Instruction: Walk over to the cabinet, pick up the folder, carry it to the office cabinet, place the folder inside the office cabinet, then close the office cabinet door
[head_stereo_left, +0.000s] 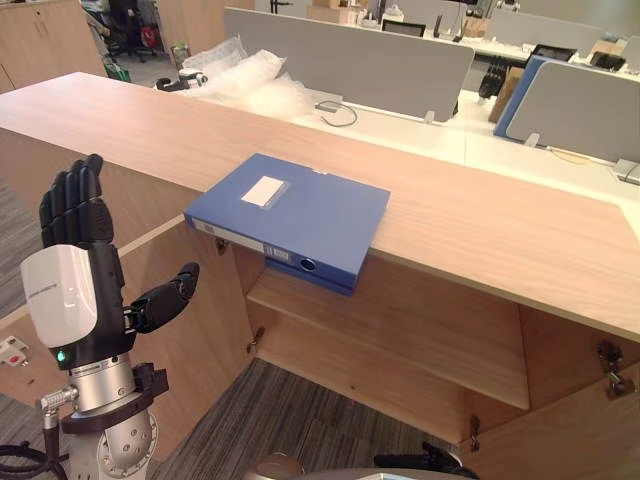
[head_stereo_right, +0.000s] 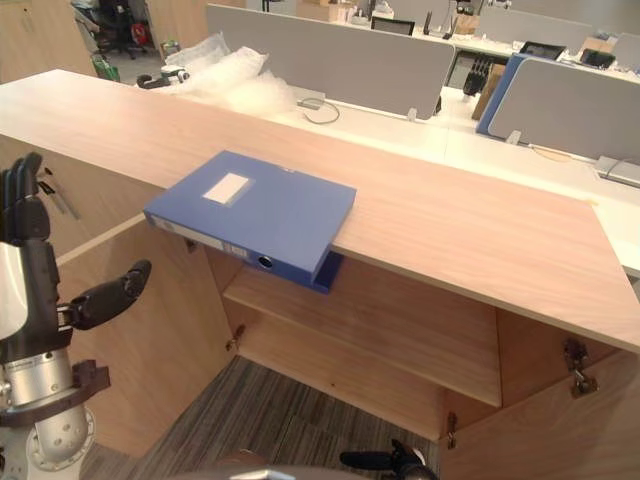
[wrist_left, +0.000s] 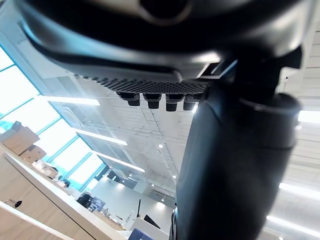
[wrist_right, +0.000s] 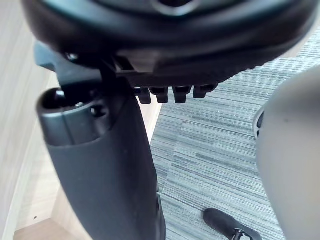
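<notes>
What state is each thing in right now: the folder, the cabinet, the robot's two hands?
Cabinet: doors open.
Folder: closed, flat on the cabinet top, overhanging its front edge.
Left hand: raised, fingers straight, holding nothing.
Right hand: hanging low, open, holding nothing.

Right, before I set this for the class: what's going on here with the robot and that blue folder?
Nothing is being held yet. The blue folder lies flat on the wooden cabinet top, its near edge overhanging the front above the open compartment and its shelf. The robot's left hand is raised to the folder's left, fingers straight and thumb out, touching nothing. Its right hand hangs low over the carpet, also empty. The pickup has not begun.
</notes>
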